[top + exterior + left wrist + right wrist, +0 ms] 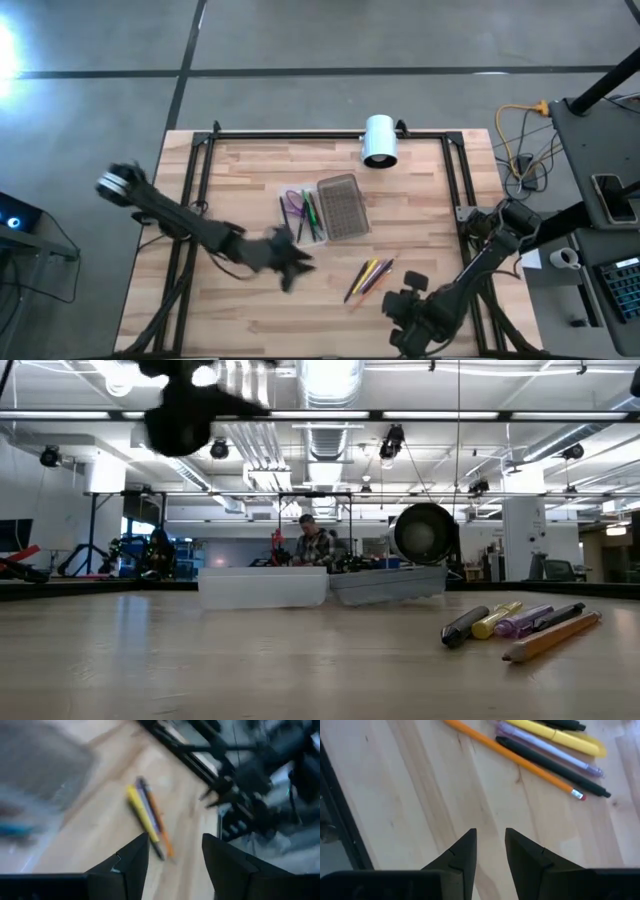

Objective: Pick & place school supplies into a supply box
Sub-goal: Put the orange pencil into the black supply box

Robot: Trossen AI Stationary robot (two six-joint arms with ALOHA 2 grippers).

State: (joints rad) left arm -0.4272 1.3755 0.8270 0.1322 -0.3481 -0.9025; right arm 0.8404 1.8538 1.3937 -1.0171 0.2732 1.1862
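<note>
While above the table | left gripper (172,857) fingers partly open, empty | right gripper (490,847) narrowly parted, empty

You have a table (250,310) of pale, matt wood planks with visible grain. The supply box (343,206) looks like translucent grey plastic with a dotted lid, and the orange pencil (510,756) looks smooth.

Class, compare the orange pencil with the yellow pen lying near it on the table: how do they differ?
In the right wrist view, the orange pencil is slim and ends in a metal band with a pink eraser, while the yellow pen is thicker with a rounded end. The orange pencil lies at the outside of the loose group; the yellow pen lies further in, beyond a black and a lilac pen. Both rest flat, roughly parallel.
</note>
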